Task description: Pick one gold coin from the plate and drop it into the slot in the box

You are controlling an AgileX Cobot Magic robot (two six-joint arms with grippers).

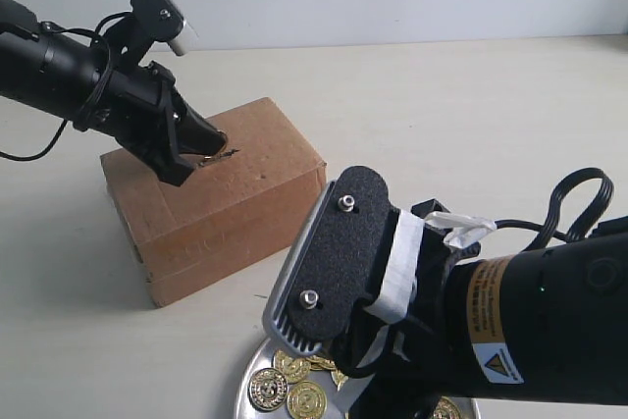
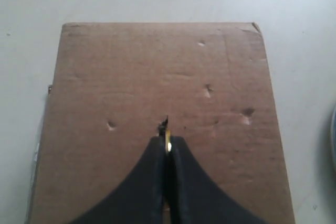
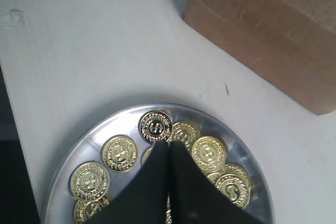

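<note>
Left gripper: black jaws pinched on a thin gold coin, held edge-on.
Coin position: at the short dark slot in the brown cardboard box top.
Right gripper: jaws together, nothing visibly gripped, over the round silver metal plate.

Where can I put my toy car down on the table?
The table is bare behind the box, up to its far edge, and in front of the box beside the plate. Crowded: the plate, full of coins under the right tool, and the box top, where the left tool pinches a gold coin at the slot.
</note>
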